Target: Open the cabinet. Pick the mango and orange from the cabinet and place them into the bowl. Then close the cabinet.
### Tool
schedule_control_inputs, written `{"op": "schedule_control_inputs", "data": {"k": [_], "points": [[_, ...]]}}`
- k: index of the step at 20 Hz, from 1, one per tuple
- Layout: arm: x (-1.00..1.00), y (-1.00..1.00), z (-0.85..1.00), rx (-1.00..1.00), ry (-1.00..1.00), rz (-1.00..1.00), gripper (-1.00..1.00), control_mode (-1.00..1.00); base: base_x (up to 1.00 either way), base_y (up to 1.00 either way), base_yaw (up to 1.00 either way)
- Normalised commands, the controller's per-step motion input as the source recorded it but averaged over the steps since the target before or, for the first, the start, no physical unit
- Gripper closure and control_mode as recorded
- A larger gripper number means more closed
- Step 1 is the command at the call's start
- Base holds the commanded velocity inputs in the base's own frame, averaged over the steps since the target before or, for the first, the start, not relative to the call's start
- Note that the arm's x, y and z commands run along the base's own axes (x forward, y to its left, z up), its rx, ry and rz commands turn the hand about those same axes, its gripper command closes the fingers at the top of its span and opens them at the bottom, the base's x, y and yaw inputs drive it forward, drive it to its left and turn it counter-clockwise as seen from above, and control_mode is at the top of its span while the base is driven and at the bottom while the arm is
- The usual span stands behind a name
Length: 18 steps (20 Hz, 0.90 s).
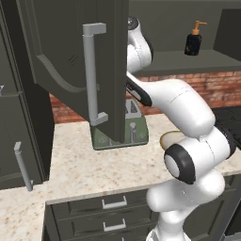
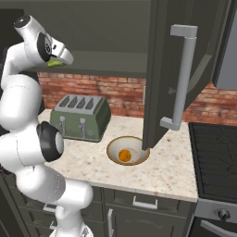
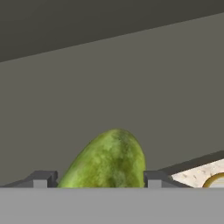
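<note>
Grey cabinet (image 2: 115, 62) shelf is surrounding our claw (image 3: 103, 180); its tips are sitting apart, flanking the mango (image 3: 107, 161), which is leaning rightward between them, seemingly gripped. We are leaving the orange (image 2: 124, 155) in the bowl (image 2: 112, 147).

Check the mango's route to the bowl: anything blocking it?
Nothing visibly does. The mango sits between the gripper's fingertips at the cabinet shelf. The bowl lies on the counter below with the orange in it and room left. The open right door hangs just beside the bowl, so descend left of it.
</note>
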Motion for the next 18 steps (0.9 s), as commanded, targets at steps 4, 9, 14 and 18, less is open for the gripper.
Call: {"op": "schedule_control_inputs", "data": {"k": [4, 9, 14, 18], "points": [[-0.67, -0.30, 0.19, 0.00, 0.02, 0.00, 1.00, -1.00, 0.00, 0.00, 0.00], [-0.71, -0.35, 0.21, 0.00, 0.09, 0.00, 1.00, -1.00, 0.00, 0.00, 0.00], [-0.66, -0.42, 0.11, 0.00, 0.14, -0.01, 1.00, -1.00, 0.00, 0.00, 0.00], [-0.60, -0.53, 0.00, 0.00, 0.08, -0.04, 1.00, -1.00, 0.00, 0.00, 0.00]]}}
